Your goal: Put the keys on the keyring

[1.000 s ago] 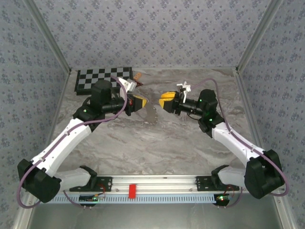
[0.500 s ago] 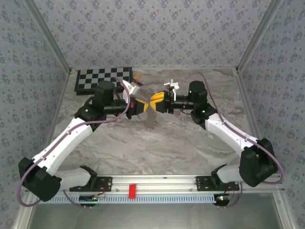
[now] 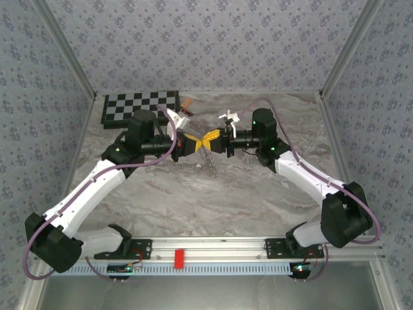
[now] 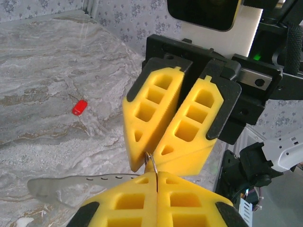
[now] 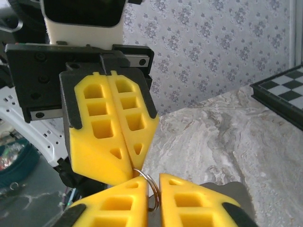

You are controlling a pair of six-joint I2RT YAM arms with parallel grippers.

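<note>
Top external view: the left gripper (image 3: 195, 143) and the right gripper (image 3: 206, 141) are seen tip to tip above the table (image 3: 245, 194), a little toward 12 o'clock from the middle. A flat grey piece (image 3: 210, 163) is seen hanging below the tips, toward 6 o'clock. A checkered board (image 3: 139, 105) is laid at 11 o'clock, and a red block (image 3: 179, 258) is seen on the rail at 6 o'clock. On the left wrist view, the keyring (image 4: 150, 162) is held up between both grippers. The left gripper's yellow fingers (image 4: 128, 203) are pressed together on it, and the right gripper's fingers (image 4: 189, 118) are closing on it from 12 o'clock. The tiny red key (image 4: 79, 107) is seen lying on the table at 9 o'clock, well apart from the keyring. A green light (image 4: 258, 56) is lit on the right gripper.
</note>
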